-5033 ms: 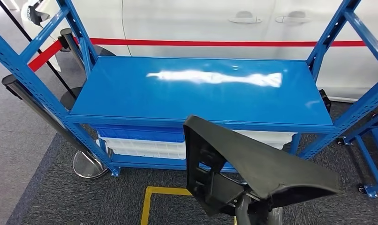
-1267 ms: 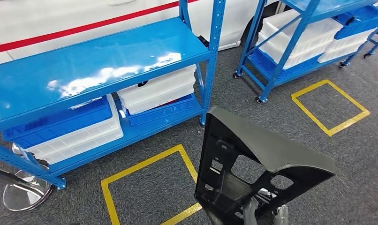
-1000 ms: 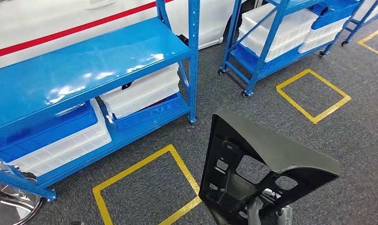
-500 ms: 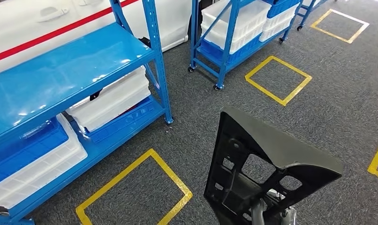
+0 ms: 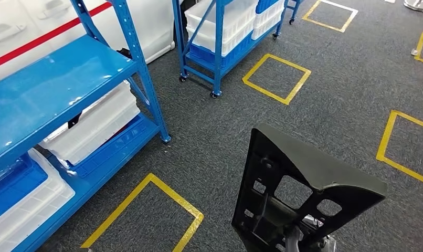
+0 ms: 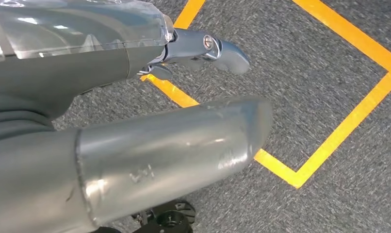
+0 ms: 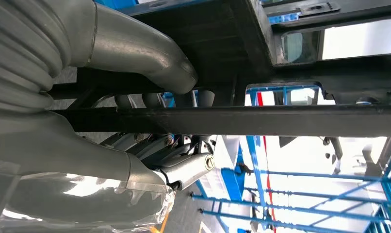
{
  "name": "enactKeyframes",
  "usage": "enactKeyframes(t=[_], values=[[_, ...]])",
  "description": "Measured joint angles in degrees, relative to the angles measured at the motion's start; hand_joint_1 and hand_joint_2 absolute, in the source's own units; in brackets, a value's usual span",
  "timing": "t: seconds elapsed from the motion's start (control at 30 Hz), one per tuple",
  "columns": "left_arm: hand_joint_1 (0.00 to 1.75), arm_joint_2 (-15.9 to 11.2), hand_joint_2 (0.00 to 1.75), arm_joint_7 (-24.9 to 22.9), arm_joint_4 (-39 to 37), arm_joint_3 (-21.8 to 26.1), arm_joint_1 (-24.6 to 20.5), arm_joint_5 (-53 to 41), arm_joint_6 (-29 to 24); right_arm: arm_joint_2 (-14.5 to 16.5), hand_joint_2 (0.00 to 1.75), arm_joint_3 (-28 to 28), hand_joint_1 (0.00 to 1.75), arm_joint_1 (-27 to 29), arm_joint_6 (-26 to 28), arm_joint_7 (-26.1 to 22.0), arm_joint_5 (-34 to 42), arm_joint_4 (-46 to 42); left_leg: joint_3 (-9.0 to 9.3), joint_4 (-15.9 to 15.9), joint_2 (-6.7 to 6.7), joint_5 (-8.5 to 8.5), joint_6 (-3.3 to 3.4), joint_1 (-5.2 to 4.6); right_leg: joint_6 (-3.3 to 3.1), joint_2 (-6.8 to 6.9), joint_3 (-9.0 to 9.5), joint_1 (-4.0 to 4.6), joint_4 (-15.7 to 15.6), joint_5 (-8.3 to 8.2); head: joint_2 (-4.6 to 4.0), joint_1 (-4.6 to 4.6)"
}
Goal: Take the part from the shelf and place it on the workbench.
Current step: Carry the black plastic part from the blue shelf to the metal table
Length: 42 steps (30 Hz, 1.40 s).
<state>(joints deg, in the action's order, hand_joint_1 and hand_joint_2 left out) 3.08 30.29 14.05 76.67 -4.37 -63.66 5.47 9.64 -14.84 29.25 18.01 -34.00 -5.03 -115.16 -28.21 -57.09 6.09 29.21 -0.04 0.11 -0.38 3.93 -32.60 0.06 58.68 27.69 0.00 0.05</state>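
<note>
Both hands differ: right hand (image 7: 135, 160) fingers (image 7: 184, 167) grasp the black part (image 5: 304, 194); left hand (image 6: 135, 145) hangs released.

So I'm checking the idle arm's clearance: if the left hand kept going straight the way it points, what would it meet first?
Most likely the grey carpet, near the yellow floor marking. The left hand holds nothing and nothing else shows ahead, though depth is unclear.

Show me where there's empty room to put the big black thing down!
The blue shelf top on the left looks bare and wide. Below it, white bins and a blue bin crowd the lower level. The cart farther back is stacked with bins too. The right robot hand holds the black part.
</note>
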Motion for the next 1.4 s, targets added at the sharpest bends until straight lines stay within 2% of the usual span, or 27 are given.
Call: enactKeyframes(t=[0.07,0.1,0.13,0.2,0.23,0.27,0.3,0.37,0.43,0.5,0.57,0.63,0.7,0.77,0.8,0.83,0.87,0.93,1.0,1.07,1.13,1.2,1.27,1.3,1.33,1.37,1.4], values=[[0.0,-0.1,0.0,0.1,0.0,0.0,-0.2,-0.1,0.0,0.3,1.75,0.4,1.75,0.2,-0.6,-0.2,-0.4,0.0,0.29,-0.1,0.58,0.32,-0.57,0.15,-0.69,-1.31,-0.12,-0.06,-0.4,-0.29,-0.01,0.02],[0.0,-0.1,0.0,0.1,0.0,0.0,-0.2,-0.2,0.0,0.5,1.75,0.6,1.75,0.3,-0.9,-0.3,-0.6,0.0,0.05,-0.8,-0.23,1.07,-0.83,0.3,-1.08,-1.9,-0.11,-0.19,-0.6,-0.49,-0.01,-0.08],[0.0,-0.1,0.0,0.2,0.0,0.0,-0.2,-0.3,0.1,0.7,1.75,0.8,1.75,0.3,-1.2,-0.4,-0.7,0.0,-0.75,-2.8,-1.61,2.51,-1.09,0.45,-1.45,-2.5,-0.09,-0.39,-0.8,-0.7,-0.01,-0.2],[0.0,-0.1,0.0,0.3,0.0,0.0,0.0,-0.6,0.1,1.2,1.75,1.0,1.75,0.4,-1.8,-0.5,-1.0,0.0,-4.0,-10.1,-4.71,6.51,-1.43,0.65,-1.87,-3.75,-0.19,-0.46,-0.9,-0.89,0.0,-0.53],[0.0,-0.1,0.0,0.3,0.0,0.0,0.1,-0.6,0.1,1.4,1.75,1.1,1.75,0.4,-2.0,-0.5,-1.2,0.0,-5.87,-14.1,-5.38,8.02,-1.52,0.67,-1.95,-4.5,-0.26,-0.41,-0.9,-0.92,0.0,-0.59],[0.0,-0.1,0.0,0.3,0.0,0.0,0.2,-0.6,0.1,1.5,1.75,1.3,1.75,0.4,-2.1,-0.5,-1.3,0.0,-7.15,-16.5,-5.63,8.48,-1.55,0.67,-1.97,-5.27,-0.28,-0.36,-0.8,-0.94,0.0,-0.6],[0.0,-0.1,0.0,0.3,0.0,0.0,0.3,-0.6,0.1,1.6,1.75,1.5,1.75,0.4,-2.2,-0.5,-1.3,0.0,-7.47,-16.8,-5.73,7.65,-1.52,0.67,-1.96,-6.08,-0.28,-0.34,-0.7,-0.93,0.0,-0.59],[0.0,-0.2,0.0,0.4,0.0,0.0,0.2,-0.7,0.1,1.9,1.75,1.8,1.75,0.5,-2.6,-0.5,-1.5,0.0,-5.16,-10.7,-6.53,3.25,-1.38,0.76,-1.82,-7.7,-0.23,-0.37,-0.3,-0.84,0.0,-0.59],[0.0,-0.2,0.0,0.5,0.0,0.0,0.2,-0.7,0.1,2.3,1.75,2.2,1.75,0.5,-3.1,-0.5,-1.8,0.0,-2.3,-3.6,-8.91,0.26,-1.19,0.9,-1.4,-9.18,-0.45,-0.29,0.2,-0.71,-0.01,-0.59],[0.0,-0.2,0.0,0.6,0.0,0.0,0.3,-0.7,0.1,2.6,1.75,2.5,1.75,0.5,-3.4,-0.5,-2.0,0.0,-1.49,-1.4,-10.09,0.08,-0.92,0.87,-0.74,-10.43,-0.91,-0.28,0.4,-0.86,-0.01,-0.6],[0.0,-0.2,0.0,0.6,0.0,0.0,0.1,-0.7,0.1,2.8,1.75,2.7,1.75,0.7,-3.6,-0.6,-2.2,0.0,-1.41,-1.1,-8.98,-0.26,-0.24,0.89,-0.03,-11.39,-1.3,-0.45,0.4,-1.12,-0.01,-0.62],[0.0,-0.2,0.0,0.7,0.0,0.0,-0.1,-0.8,0.1,2.9,1.75,3.1,1.75,0.9,-3.8,-0.6,-2.4,0.0,-1.27,-0.6,-7.65,-0.74,0.62,0.97,0.44,-9.37,-2.23,-0.34,2.1,0.1,0.0,-0.42],[0.0,-0.2,0.0,0.7,0.0,0.0,0.0,-0.8,0.1,3.1,1.75,3.5,1.75,0.9,-4.2,-0.6,-2.6,0.0,-1.32,-0.4,-6.12,-0.88,1.13,0.75,0.74,-5.96,-5.02,-0.29,8.0,3.65,0.0,-0.11],[0.0,-0.2,0.0,0.7,0.0,0.0,0.3,-0.8,0.1,3.3,1.75,3.8,1.75,0.9,-4.6,-0.6,-2.9,0.1,-1.47,-0.4,-4.44,-0.79,1.34,0.5,1.0,-4.68,-7.9,-0.48,14.2,6.33,0.0,0.0],[0.0,-0.2,0.0,0.7,0.0,0.0,0.3,-0.8,0.1,3.4,1.75,4.0,1.75,1.0,-4.7,-0.6,-3.0,0.1,-1.49,-0.4,-3.66,-0.73,1.35,0.44,1.04,-4.42,-8.09,-0.54,15.0,6.17,0.0,0.01],[0.0,-0.2,0.0,0.7,0.0,0.0,0.3,-0.8,0.1,3.5,1.75,4.2,1.75,1.0,-4.9,-0.6,-3.2,0.2,-1.46,-0.4,-2.95,-0.65,1.32,0.41,0.99,-4.13,-7.13,-0.58,13.6,5.01,0.0,0.01],[0.0,-0.2,0.0,0.8,0.0,0.0,0.2,-0.8,0.1,3.6,1.75,4.4,1.75,1.0,-5.1,-0.6,-3.3,0.3,-1.32,-0.4,-2.31,-0.55,1.22,0.4,0.84,-3.54,-5.18,-0.56,10.4,3.26,0.0,0.02],[0.0,-0.1,0.0,0.8,0.0,0.0,0.1,-0.9,0.1,3.9,1.75,4.6,1.75,1.0,-5.4,-0.6,-3.5,0.3,-1.0,-0.5,-1.17,-0.26,0.8,0.26,0.3,-1.2,-1.04,-0.15,3.1,0.88,0.0,0.01],[0.0,-0.1,0.0,0.8,0.0,0.0,0.1,-1.0,0.1,4.2,1.75,4.8,1.75,1.0,-5.6,-0.6,-3.6,0.3,-0.78,-0.6,-0.2,-0.04,0.26,0.08,-0.24,-0.11,0.39,0.37,0.0,0.61,0.0,-0.06],[0.0,-0.1,0.0,0.8,0.0,0.0,-0.1,-1.0,0.1,4.5,1.75,5.0,1.75,1.1,-5.7,-0.7,-3.7,0.3,-0.56,-0.5,0.74,0.15,-0.26,0.04,-0.74,-1.29,0.3,0.44,-0.4,0.38,0.0,-0.1],[0.0,-0.1,0.0,0.8,0.0,-0.1,-0.3,-1.0,0.1,4.8,1.75,5.3,1.75,1.2,-5.9,-0.7,-3.8,0.3,-0.91,-2.0,-0.83,1.59,-0.77,0.26,-1.38,-2.45,0.51,0.14,-0.9,0.03,0.0,-0.22],[0.0,-0.1,0.0,0.9,0.0,-0.1,-0.2,-1.1,0.2,5.2,1.75,5.5,1.75,1.1,-6.2,-0.8,-4.0,0.3,-3.35,-7.9,-4.07,5.08,-1.13,0.53,-1.86,-3.63,0.64,-0.07,-1.2,-0.14,0.0,-0.48],[0.0,-0.1,0.0,0.9,0.0,-0.1,0.2,-1.1,0.2,5.5,1.75,5.7,1.75,1.1,-6.5,-0.8,-4.2,0.3,-6.8,-15.2,-5.44,7.95,-1.32,0.59,-2.02,-5.06,0.61,-0.03,-1.1,-0.13,0.0,-0.61],[0.0,-0.1,0.0,0.9,0.0,-0.1,0.2,-1.1,0.2,5.5,1.75,5.8,1.75,1.1,-6.6,-0.8,-4.3,0.4,-7.69,-16.8,-5.63,7.88,-1.38,0.6,-2.03,-5.85,0.64,-0.01,-1.0,-0.12,0.0,-0.61],[0.0,-0.1,0.0,0.9,0.0,-0.1,0.3,-1.1,0.2,5.6,1.75,5.9,1.75,1.1,-6.7,-0.9,-4.4,0.4,-7.59,-16.1,-5.74,6.6,-1.39,0.63,-1.99,-6.62,0.68,-0.02,-0.9,-0.09,0.0,-0.62],[0.0,-0.1,0.0,0.9,0.0,-0.1,0.2,-1.1,0.2,5.6,1.75,6.0,1.75,1.1,-6.7,-0.9,-4.4,0.5,-6.5,-13.2,-6.04,4.38,-1.38,0.68,-1.9,-7.41,0.73,-0.06,-0.7,-0.01,0.0,-0.61],[0.0,-0.1,0.0,0.9,0.0,-0.1,0.2,-1.1,0.2,5.7,1.75,6.1,1.75,1.1,-6.7,-0.9,-4.4,0.5,-4.93,-9.3,-7.13,2.2,-1.36,0.82,-1.73,-8.15,0.7,-0.13,-0.4,0.12,0.0,-0.62]])
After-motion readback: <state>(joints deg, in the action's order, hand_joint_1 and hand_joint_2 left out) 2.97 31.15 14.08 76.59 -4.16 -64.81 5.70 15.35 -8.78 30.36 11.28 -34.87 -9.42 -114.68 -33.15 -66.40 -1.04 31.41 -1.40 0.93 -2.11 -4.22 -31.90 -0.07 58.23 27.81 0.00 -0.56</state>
